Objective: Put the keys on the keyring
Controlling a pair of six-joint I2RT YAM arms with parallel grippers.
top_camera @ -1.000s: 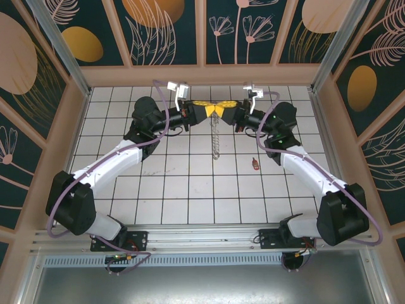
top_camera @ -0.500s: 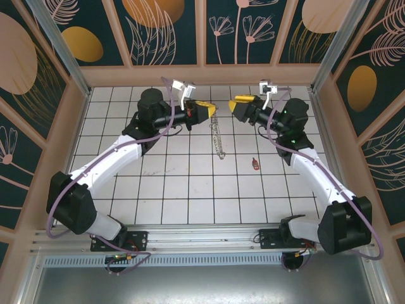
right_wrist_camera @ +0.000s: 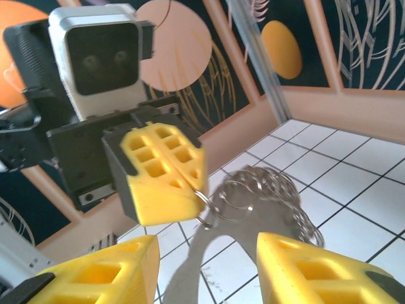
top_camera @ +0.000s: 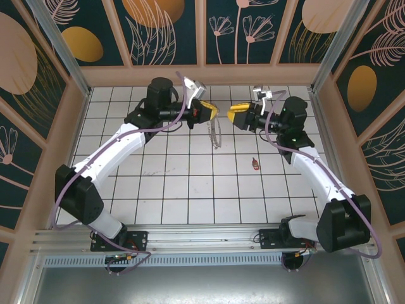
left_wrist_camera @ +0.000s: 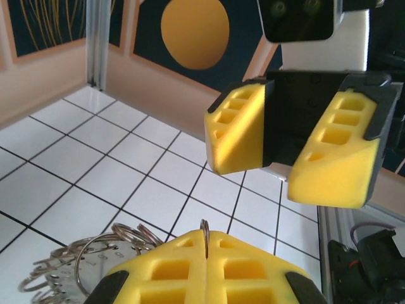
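Left wrist view: my left tool [left_wrist_camera: 207, 246] is clamped on the keyring [left_wrist_camera: 104, 256], which hangs below it. The right tool [left_wrist_camera: 278, 166] faces it, jaws apart and empty. The key [top_camera: 254, 164] lies on the worktop [top_camera: 177, 190], well apart. I judge nothing threaded yet; pickup and threading remain.

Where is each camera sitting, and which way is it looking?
Top camera: high behind the arms, looking down at the tiled table; both arms, left claw and right claw show.
Left wrist camera: on the left arm, facing the right claw; its own shut fingers pinch the keyring.
Right wrist camera: on the right arm, facing the left claw; its own open fingers sit below.
Shared: all three see the keyring.
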